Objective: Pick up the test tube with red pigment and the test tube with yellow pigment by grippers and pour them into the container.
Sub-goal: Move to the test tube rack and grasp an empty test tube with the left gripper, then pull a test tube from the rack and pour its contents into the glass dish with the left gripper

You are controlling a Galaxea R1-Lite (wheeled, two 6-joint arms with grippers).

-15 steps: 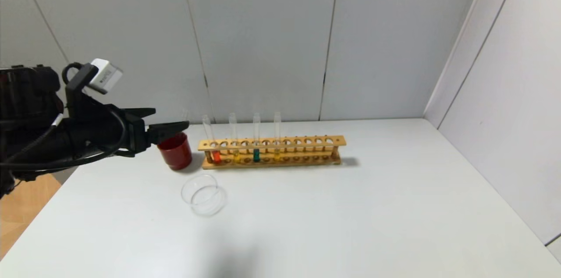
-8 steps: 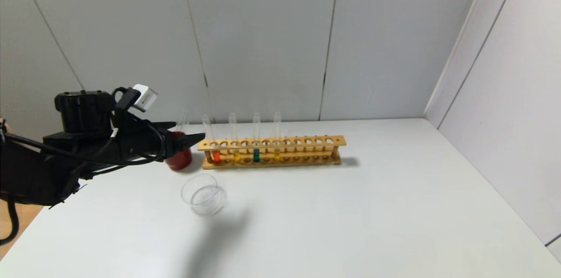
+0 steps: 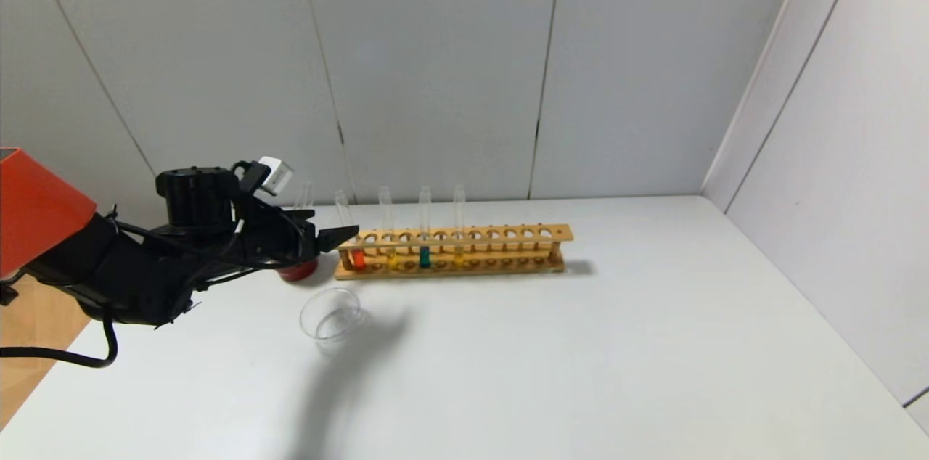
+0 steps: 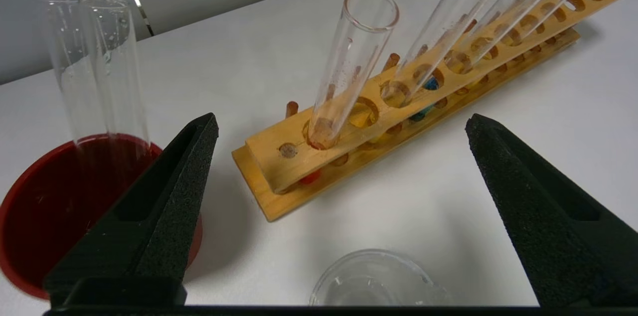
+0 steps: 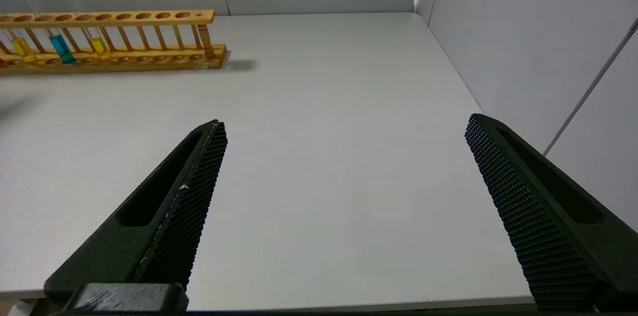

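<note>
The red-pigment test tube [image 3: 347,224] stands in the left end hole of the wooden rack [image 3: 508,233], red-orange liquid at its bottom. The yellow-pigment test tube [image 3: 387,224] stands two holes to its right. My left gripper [image 3: 334,222] is open and empty, level with the tubes' upper parts, just left of the red tube. In the left wrist view the red tube [image 4: 356,52] stands ahead between the open fingers of the left gripper [image 4: 341,116], not touching them. The clear glass container [image 3: 330,318] sits in front of the rack's left end. My right gripper [image 5: 344,124] is open and empty over bare table.
A dark red cup [image 3: 297,271] holding two empty tubes [image 4: 94,67] stands left of the rack, partly behind my left gripper. A teal tube [image 3: 424,246] and an amber-yellow tube [image 3: 459,242] stand further right in the rack. Walls stand behind and to the right.
My left arm has moved right and down toward the rack's left end, its open fingers now beside the red tube. The tubes, dish and cup have not moved.
</note>
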